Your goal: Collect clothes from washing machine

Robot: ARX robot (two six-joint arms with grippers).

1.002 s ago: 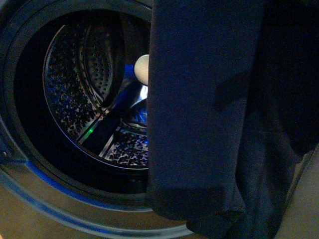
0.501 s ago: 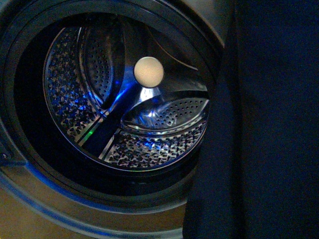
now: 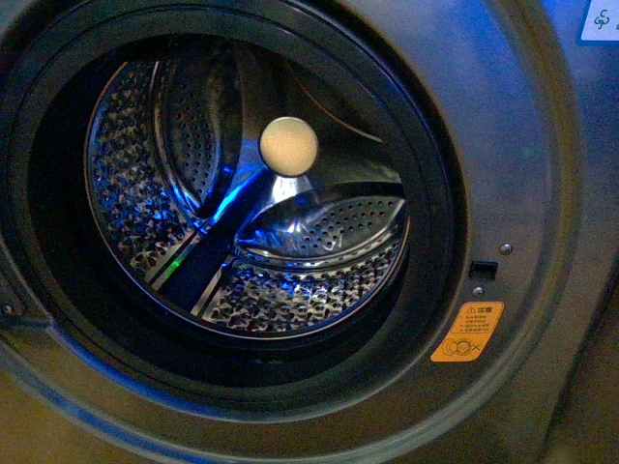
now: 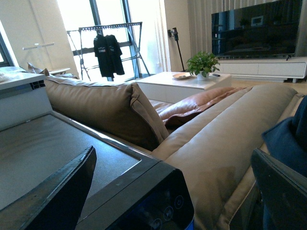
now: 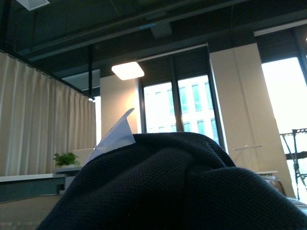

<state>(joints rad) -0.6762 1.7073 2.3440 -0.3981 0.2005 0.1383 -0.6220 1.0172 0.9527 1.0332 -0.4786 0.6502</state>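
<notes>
Clothes [image 5: 192, 191], a single dark navy knitted piece with a white tag [image 5: 115, 136] sticking up from it, lie heaped right in front of the right wrist camera. They fill the near part of that view, with a lit lamp panel [image 5: 127, 70] and tall windows far behind. The cloth hides the right tool entirely, so I cannot tell whether it is clenched on the cloth or released.

In the front view the washing machine [image 3: 542, 193] fills the frame, its round black-rimmed porthole [image 3: 440, 193] uncovered. The perforated steel drum [image 3: 290, 280] is visible through to the pale round hub [image 3: 288, 146] on its far wall, with blue glints on the metal. An orange warning sticker [image 3: 467, 332] sits on the grey front to the right of the porthole, just below a small black latch slot [image 3: 483, 270].

The left tool [image 4: 172, 155] is released, its two dark fingers [image 4: 62, 191] spread wide apart and gripping nothing. Beyond them are a grey flat top [image 4: 48, 143] with touch icons and a tan leather sofa [image 4: 105, 105]. A dark blue fold [image 4: 288, 139] shows just beside one finger, outside the gap.
</notes>
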